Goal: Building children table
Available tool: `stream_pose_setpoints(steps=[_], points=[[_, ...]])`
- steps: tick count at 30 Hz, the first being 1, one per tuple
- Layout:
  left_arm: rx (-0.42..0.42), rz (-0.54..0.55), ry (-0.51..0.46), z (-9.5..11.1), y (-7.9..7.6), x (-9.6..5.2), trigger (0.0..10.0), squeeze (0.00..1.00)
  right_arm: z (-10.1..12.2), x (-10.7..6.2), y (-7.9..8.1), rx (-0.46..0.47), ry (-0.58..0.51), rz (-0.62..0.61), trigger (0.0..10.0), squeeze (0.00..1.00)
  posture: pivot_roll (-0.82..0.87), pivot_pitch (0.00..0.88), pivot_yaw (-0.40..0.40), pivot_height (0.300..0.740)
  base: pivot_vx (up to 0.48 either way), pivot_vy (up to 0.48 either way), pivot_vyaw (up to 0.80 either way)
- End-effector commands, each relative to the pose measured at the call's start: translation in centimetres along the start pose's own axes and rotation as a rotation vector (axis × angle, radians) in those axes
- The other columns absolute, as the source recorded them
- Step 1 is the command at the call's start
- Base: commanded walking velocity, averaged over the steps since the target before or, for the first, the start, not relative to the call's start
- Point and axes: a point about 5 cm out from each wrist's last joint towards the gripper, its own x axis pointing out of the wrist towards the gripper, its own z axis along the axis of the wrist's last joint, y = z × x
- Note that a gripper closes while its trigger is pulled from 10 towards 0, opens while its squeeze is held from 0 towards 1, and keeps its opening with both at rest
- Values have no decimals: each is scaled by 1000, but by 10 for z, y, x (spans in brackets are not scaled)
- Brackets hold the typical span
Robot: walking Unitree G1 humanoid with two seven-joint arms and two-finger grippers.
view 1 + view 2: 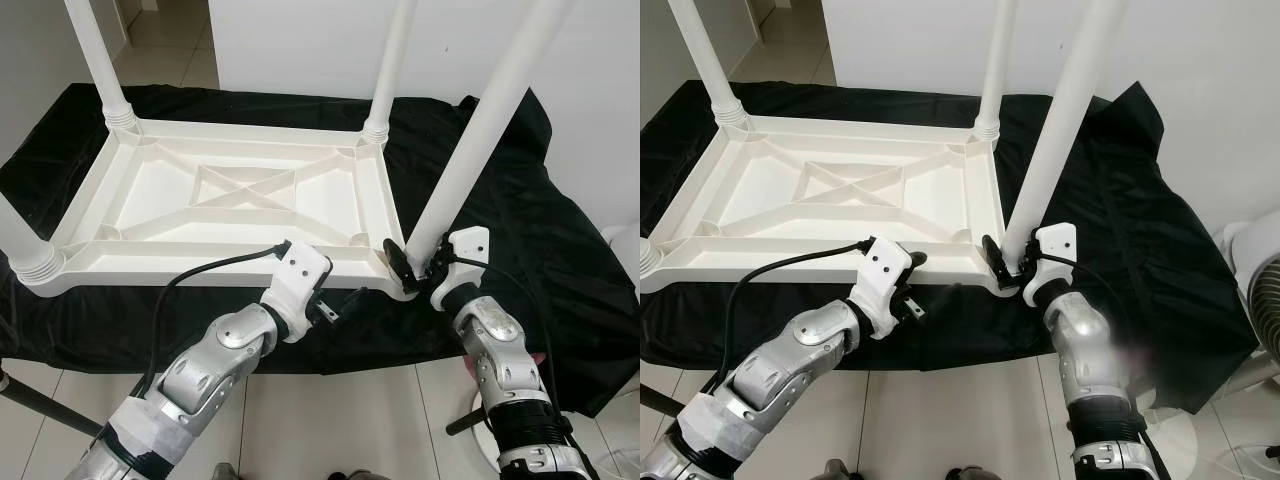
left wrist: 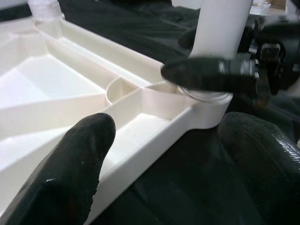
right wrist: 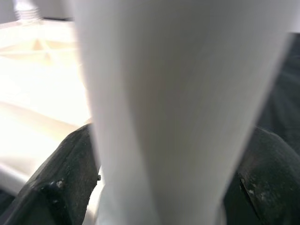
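Gripping smooth tapered leg (image 1: 470, 150), right gripper (image 1: 412, 272).

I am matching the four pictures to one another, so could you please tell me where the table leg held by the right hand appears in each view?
Left eye view: the held leg rises at right from the near right corner socket.
Right eye view: the leg stands right of centre.
Left wrist view: its base is at the top, a black finger across it.
Right wrist view: it runs down the centre between the right hand's fingers.
Shared landmark: the white upturned tabletop.

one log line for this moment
right gripper: shut on table leg at corner socket | left gripper: open, beside tabletop edge
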Motion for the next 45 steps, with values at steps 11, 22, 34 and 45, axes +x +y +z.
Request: stream_pose_setpoints(steps=[11, 22, 34, 45], points=[[16, -122, 18, -7, -5, 0, 10000, 0, 5, 8, -15, -90, -2, 77, 10000, 0, -10, 78, -33, 740, 0, 0, 0], [-6, -130, 31, -10, -8, 2, 10000, 0, 1, 4, -18, -103, 9, 102, 0, 0, -6, 65, -43, 740, 0, 0, 0], [1, -139, 33, -11, -11, 3, 10000, 0, -3, -1, -18, -55, 1, 70, 10000, 0, -9, 50, -44, 740, 0, 0, 0], [18, -119, 30, -11, -10, 4, 10000, 0, -4, 0, -15, 16, 48, -222, 10000, 0, -9, 31, -49, 740, 0, 0, 0]])
